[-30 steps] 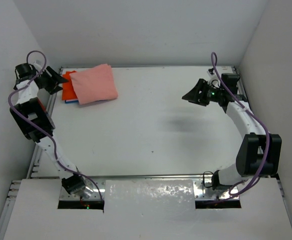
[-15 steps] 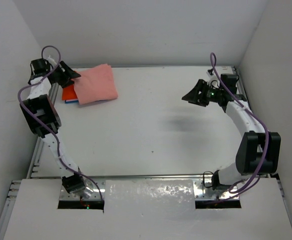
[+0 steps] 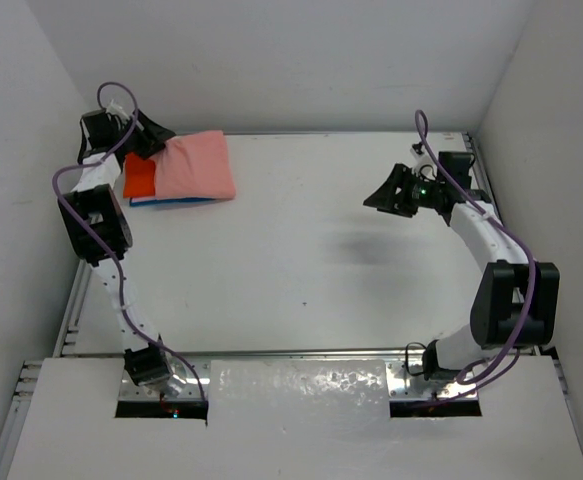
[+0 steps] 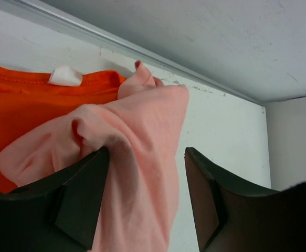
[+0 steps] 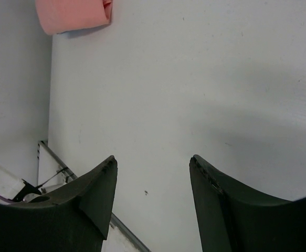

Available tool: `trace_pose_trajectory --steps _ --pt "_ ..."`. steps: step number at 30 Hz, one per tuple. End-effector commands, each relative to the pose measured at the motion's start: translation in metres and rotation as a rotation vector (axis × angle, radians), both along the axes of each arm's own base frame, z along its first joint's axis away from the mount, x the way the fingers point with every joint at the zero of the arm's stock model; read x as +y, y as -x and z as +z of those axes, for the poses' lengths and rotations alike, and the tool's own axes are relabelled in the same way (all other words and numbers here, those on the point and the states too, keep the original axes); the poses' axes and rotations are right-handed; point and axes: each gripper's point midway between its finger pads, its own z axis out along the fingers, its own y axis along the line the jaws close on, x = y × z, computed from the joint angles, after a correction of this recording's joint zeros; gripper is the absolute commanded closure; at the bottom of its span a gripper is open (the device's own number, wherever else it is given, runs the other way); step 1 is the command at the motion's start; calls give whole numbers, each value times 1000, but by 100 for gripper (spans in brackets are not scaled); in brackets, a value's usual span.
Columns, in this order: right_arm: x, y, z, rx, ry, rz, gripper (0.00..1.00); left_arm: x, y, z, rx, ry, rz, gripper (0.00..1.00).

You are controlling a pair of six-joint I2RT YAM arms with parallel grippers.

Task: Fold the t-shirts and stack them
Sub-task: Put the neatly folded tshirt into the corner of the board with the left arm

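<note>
Left gripper [image 3: 156, 135] [image 4: 146, 152]: spread wide, not clamped. Bunched edge of pink t-shirt [image 3: 196, 168] [image 4: 142, 121] between the black fingers [image 4: 84, 199]. Near-side finger pressed against the cloth, other finger just beside it; contact there hard to call. Nothing lifted.

Right gripper [image 3: 376, 195] [image 5: 151, 158]: also wide open, empty, hanging above bare table [image 3: 301, 250] at mid-right, well apart from the stack.

Materials: soft matte knit on all shirts. Pink t-shirt pale salmon, folded into a rough rectangle, rumpled and puckered at the corner by the left gripper, smooth elsewhere. Orange t-shirt [image 3: 138, 177] [image 4: 32, 105] bright, flat, ribbed collar with a small white tag [image 4: 65, 76]. Blue t-shirt [image 3: 171, 201] only a thin strip along the stack's near edge. Fingers hard black plastic, wedge-shaped. Table white, matte, lightly scuffed.

Location: stack in far-left corner of the table, beside the metal rail [image 4: 142, 52] under the back wall [image 3: 271, 60]. Pink on top, shifted right of the orange, orange exposed on the left, blue at the bottom.
</note>
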Motion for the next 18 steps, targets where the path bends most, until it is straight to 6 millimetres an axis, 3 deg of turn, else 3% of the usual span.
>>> trace_pose_trajectory --steps 1,4,5,6,8,10,13,15,18 --pt "-3 -10 7 -40 16 4 44 5 -4 45 -96 -67 -1 42" --pt "-3 -14 9 -45 15 2 43 16 16 32 -2 -122 29 42" --pt "-3 -15 8 -43 15 1 44 22 22 39 7 -162 69 42" --pt "-3 -16 8 -42 11 -3 44 26 35 22 76 -196 78 42" --pt "-2 -17 8 -44 7 -5 44 36 48 24 117 -265 124 42" --pt "-2 -18 9 -49 2 -9 43 43 65 12 189 -320 151 42" --pt "-2 -17 9 -52 -4 -10 44 61 75 29 183 -409 225 42" --pt "-1 -14 8 -51 -5 -8 44 69 71 43 146 -388 265 41" --pt "-1 -13 7 -54 -9 -7 43 63 56 70 63 -315 234 41"
